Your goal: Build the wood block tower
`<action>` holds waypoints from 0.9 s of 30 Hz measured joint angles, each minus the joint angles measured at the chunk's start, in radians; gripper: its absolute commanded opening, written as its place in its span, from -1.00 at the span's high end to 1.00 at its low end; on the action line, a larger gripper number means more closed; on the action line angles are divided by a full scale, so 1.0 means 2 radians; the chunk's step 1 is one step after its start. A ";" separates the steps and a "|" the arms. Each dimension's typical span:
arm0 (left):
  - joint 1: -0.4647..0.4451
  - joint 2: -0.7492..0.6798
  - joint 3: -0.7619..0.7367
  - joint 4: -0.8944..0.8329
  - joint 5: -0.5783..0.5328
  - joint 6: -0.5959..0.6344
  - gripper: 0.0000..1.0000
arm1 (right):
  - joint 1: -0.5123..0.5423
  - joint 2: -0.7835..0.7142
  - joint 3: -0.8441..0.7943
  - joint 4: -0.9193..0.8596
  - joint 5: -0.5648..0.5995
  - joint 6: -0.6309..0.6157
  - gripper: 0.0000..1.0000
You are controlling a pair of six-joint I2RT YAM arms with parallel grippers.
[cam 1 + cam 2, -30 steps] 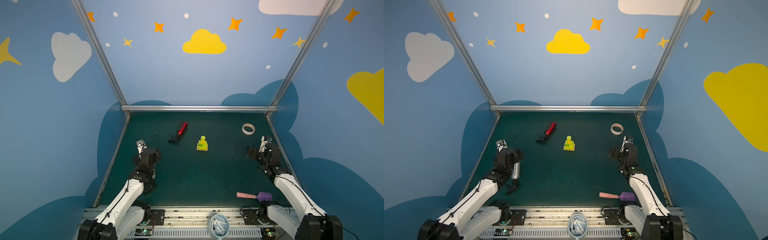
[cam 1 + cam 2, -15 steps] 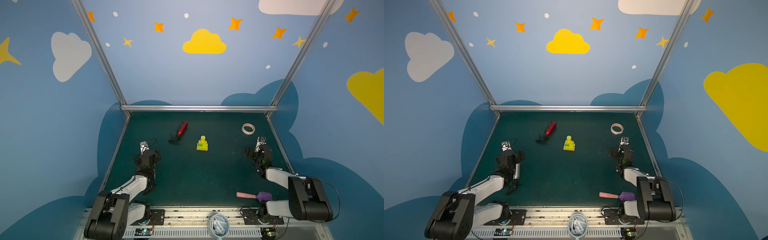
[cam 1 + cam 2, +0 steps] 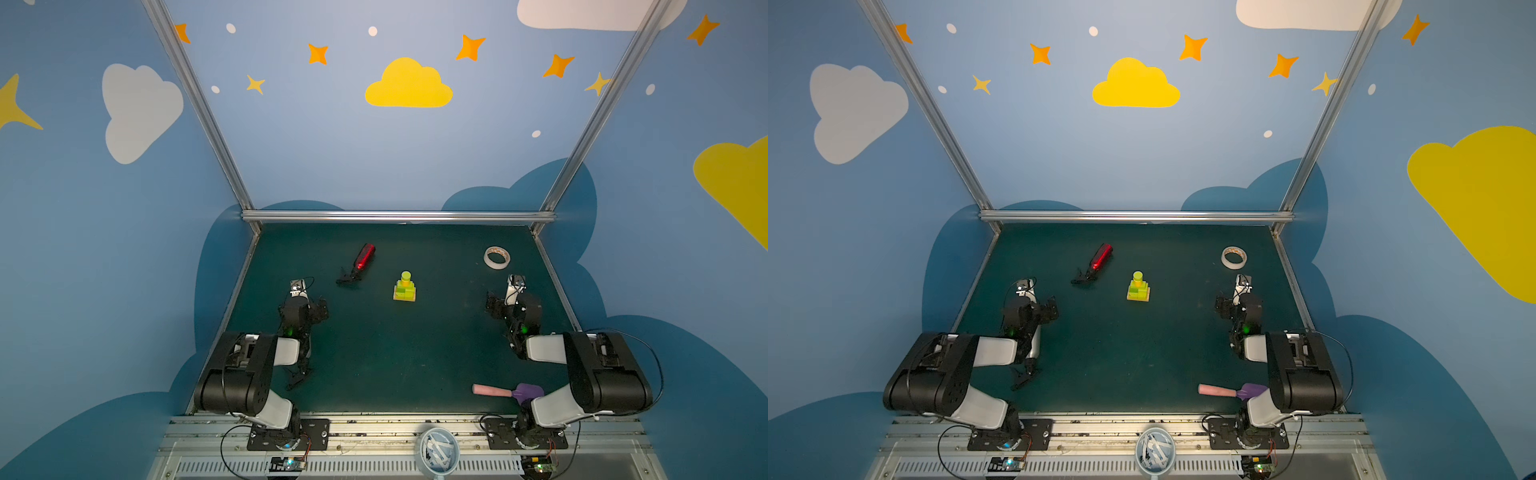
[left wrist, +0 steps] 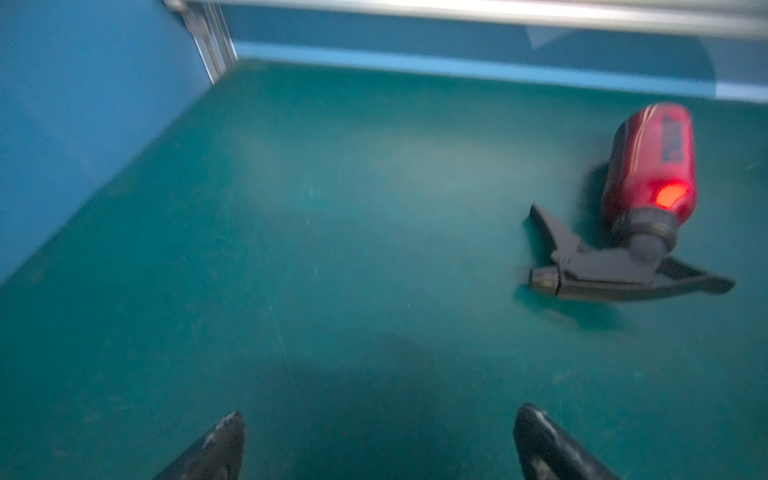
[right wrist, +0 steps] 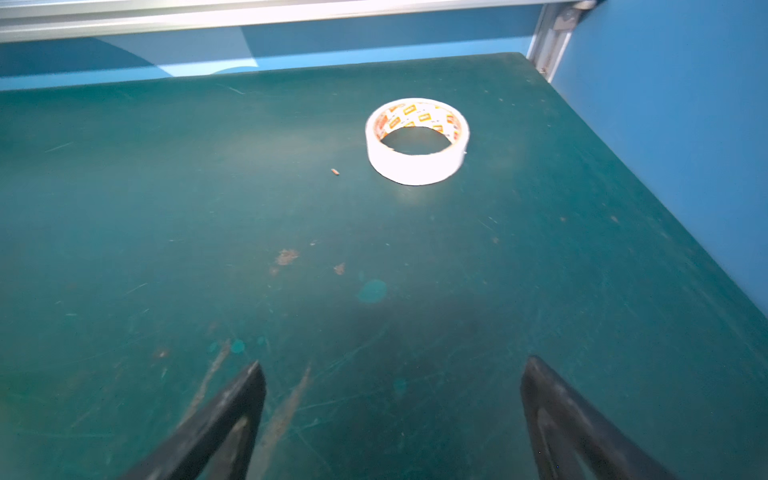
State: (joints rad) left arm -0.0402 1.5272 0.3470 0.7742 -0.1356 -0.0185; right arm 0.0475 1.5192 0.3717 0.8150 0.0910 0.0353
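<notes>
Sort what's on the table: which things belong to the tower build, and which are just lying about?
Job:
- block tower, already stacked

Lying about:
- red tool
- tape roll
- pink-handled tool

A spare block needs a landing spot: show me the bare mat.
Widest: the dark green mat's near middle, bordered by the stepped lime-green wood block tower, left gripper, right gripper and the pink-handled purple tool. Also bare: between tower and white tape roll. Tightest: between the red-bodied black-tipped tool and tower.
</notes>
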 measured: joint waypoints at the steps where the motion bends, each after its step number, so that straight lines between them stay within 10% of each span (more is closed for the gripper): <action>1: 0.006 0.001 0.009 -0.006 0.002 -0.004 -0.99 | 0.000 0.000 0.002 0.001 -0.003 -0.002 -0.88; 27: 0.029 0.001 0.035 -0.008 0.020 -0.024 -0.99 | 0.000 0.000 0.003 0.001 -0.016 -0.008 -0.89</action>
